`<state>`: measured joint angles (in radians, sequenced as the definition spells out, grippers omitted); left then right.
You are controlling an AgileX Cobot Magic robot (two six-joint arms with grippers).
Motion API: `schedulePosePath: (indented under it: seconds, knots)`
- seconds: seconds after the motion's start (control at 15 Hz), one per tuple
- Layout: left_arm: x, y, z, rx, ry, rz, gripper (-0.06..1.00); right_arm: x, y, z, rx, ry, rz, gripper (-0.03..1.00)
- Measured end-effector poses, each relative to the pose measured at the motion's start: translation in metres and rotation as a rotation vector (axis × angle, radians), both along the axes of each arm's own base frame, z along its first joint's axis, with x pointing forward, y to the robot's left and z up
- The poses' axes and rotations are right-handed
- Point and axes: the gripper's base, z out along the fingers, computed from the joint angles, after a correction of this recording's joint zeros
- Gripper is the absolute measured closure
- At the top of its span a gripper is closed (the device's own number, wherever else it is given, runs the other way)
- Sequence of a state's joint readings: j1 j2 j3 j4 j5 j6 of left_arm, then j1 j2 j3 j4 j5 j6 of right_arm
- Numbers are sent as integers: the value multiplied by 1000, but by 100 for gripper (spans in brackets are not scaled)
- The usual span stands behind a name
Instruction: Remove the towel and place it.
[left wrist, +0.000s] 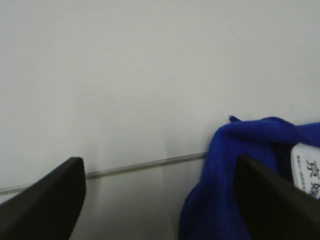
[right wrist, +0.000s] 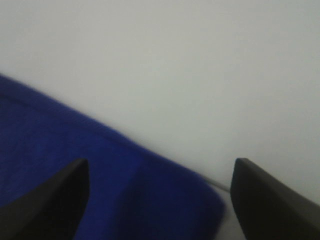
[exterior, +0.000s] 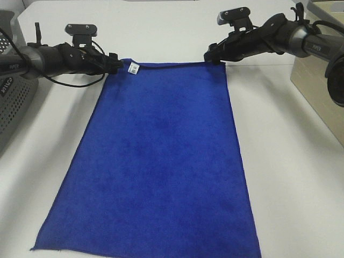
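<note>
The royal-blue towel (exterior: 161, 161) lies spread flat on the white table (exterior: 290, 177), its long side running from the front edge to the back. Its white tag (exterior: 134, 67) is at the far left corner. My left gripper (exterior: 115, 63) is at that corner. In the left wrist view it (left wrist: 157, 165) is open, with the bunched corner (left wrist: 225, 175) and the tag (left wrist: 307, 172) beside one finger (left wrist: 270, 200). My right gripper (exterior: 213, 55) is at the far right corner. In the right wrist view it (right wrist: 160, 167) is open above the towel's corner (right wrist: 75, 150).
A grey perforated basket (exterior: 13, 102) stands at the left edge of the table. A light wooden box (exterior: 317, 88) stands at the right. A dark unit (exterior: 336, 75) sits over the box by the right arm.
</note>
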<state>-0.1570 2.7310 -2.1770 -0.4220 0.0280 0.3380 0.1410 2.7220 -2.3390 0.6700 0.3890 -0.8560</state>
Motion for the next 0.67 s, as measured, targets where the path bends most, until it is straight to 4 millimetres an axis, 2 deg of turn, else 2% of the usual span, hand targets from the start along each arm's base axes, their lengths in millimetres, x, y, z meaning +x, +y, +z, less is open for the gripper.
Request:
schedulePosePath:
  seconds: [0.07, 0.2, 0.27, 0.6, 0.67]
  knots:
    - [0, 0, 0, 0, 0, 0, 18, -7, 21, -2, -9, 27, 68, 21]
    - [0, 0, 0, 0, 0, 0, 18, -13, 42, -2, -6, 33, 112, 21]
    - [0, 0, 0, 0, 0, 0, 18, -19, 64, -2, 4, 29, 157, 21]
    - [0, 0, 0, 0, -3, 1, 18, -29, 84, -4, -7, 66, 237, 21]
    - [1, 1, 1, 1, -18, 7, 18, -36, 94, -10, -33, 94, 281, 21]
